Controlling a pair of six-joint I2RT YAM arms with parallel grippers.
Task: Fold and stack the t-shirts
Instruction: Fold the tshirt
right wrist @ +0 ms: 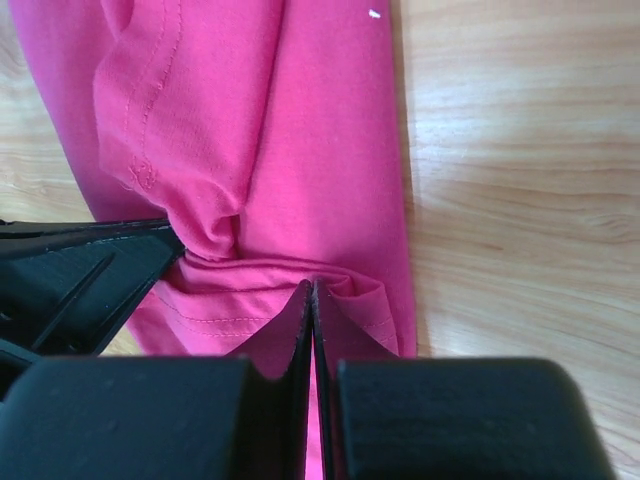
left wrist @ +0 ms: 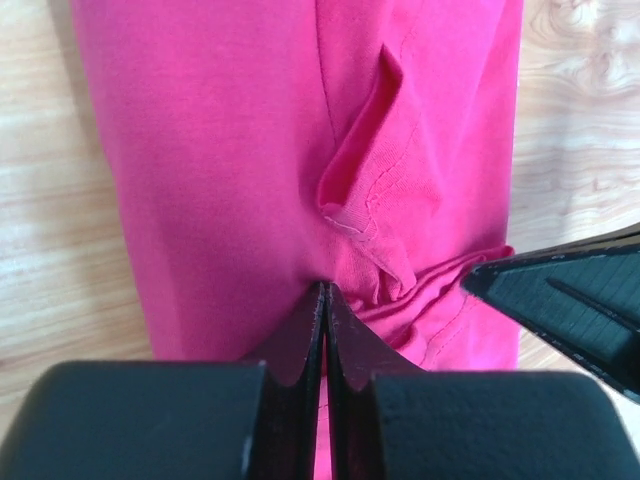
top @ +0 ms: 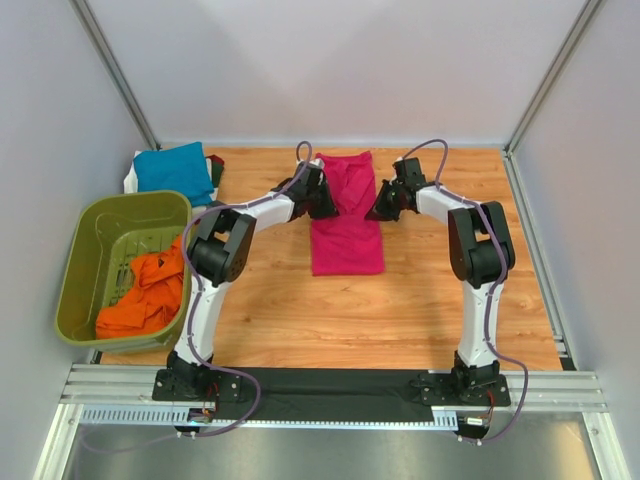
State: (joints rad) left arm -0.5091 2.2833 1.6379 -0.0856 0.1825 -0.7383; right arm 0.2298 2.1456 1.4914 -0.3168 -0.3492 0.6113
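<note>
A magenta-pink t-shirt lies as a long narrow strip in the middle of the wooden table. My left gripper is shut on its left edge; in the left wrist view the cloth bunches at the closed tips. My right gripper is shut on its right edge, also shown in the right wrist view with the cloth puckered there. A teal-blue t-shirt lies folded at the back left. Orange t-shirts lie crumpled in the basket.
An olive-green plastic basket stands at the left edge of the table. A bit of white and dark cloth shows under the teal shirt's edges. Grey walls close the table in at the back and sides.
</note>
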